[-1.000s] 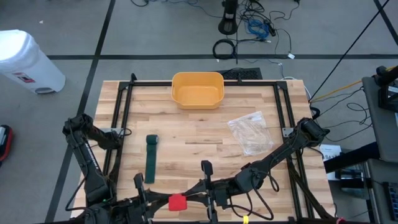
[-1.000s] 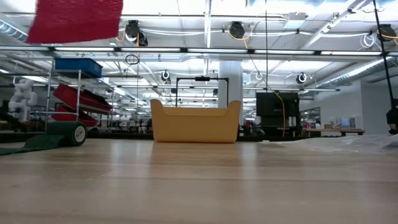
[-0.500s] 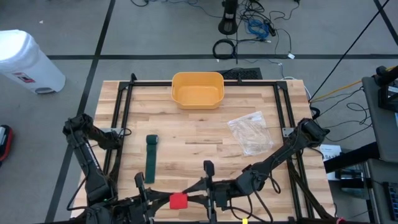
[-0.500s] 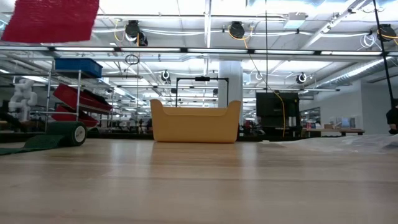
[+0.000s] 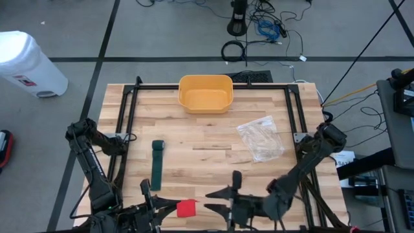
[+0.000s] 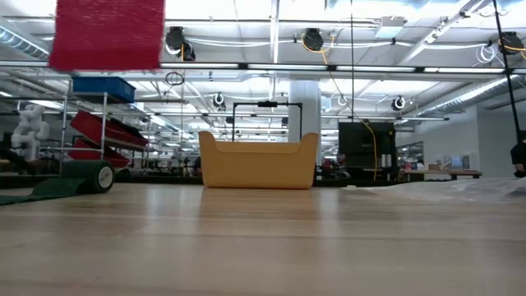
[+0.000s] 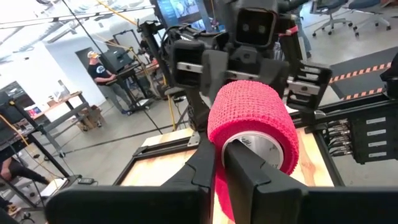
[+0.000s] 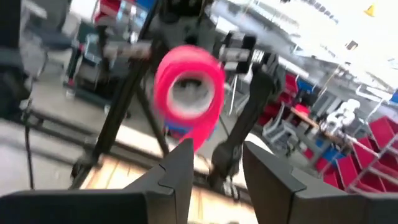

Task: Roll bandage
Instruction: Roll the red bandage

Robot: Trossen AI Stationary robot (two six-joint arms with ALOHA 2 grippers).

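High view is showing the left claw (image 5: pixel 169 208) pinching the red bandage roll (image 5: pixel 186 208) above the surface's (image 5: pixel 207 129) near edge, while the right claw (image 5: pixel 217 200) is standing spread just beside it. A green bandage (image 5: pixel 156 164) is lying mostly unrolled, seemingly waiting.

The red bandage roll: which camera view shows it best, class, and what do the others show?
The left wrist view: the red bandage roll fills the picture, shut in the left gripper. The high view shows a small red patch, the low view a red block, the right wrist view a blurred ring.
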